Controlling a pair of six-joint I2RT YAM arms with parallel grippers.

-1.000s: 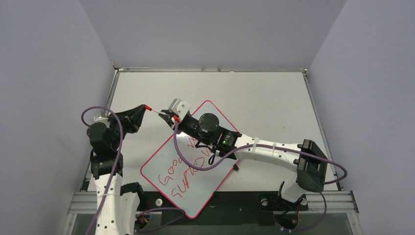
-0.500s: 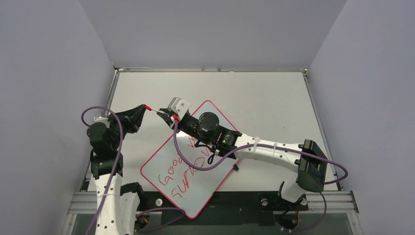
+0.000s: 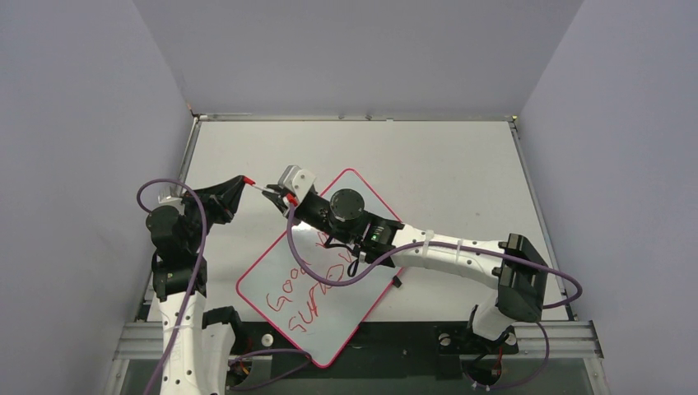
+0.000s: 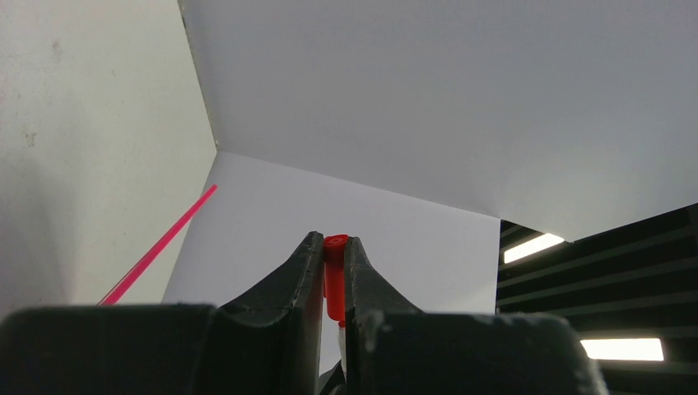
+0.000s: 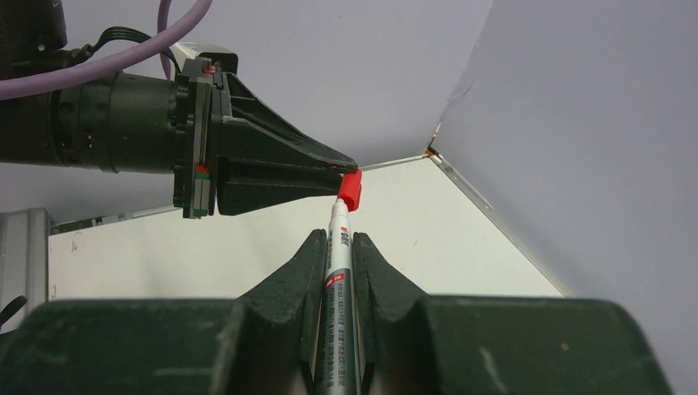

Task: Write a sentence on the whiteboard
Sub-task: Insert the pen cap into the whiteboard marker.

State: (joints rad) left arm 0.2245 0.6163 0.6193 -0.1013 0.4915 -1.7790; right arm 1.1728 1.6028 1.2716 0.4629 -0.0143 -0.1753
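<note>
Sentence (image 3: pixel 306 290) stood written, we judged; left gripper (image 4: pixel 332 243) pinched the cap (image 5: pixel 351 190), right gripper (image 5: pixel 334 240) the marker (image 5: pixel 336 313), recapping unfinished.

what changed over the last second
The right hand, shut on the marker, crept slightly left toward the left hand, which stayed put, shut on the red cap. Nothing was grabbed or released. The whiteboard and the sentence did not move.

Soft, even light; faint shadows; wrist views blurred close up.
</note>
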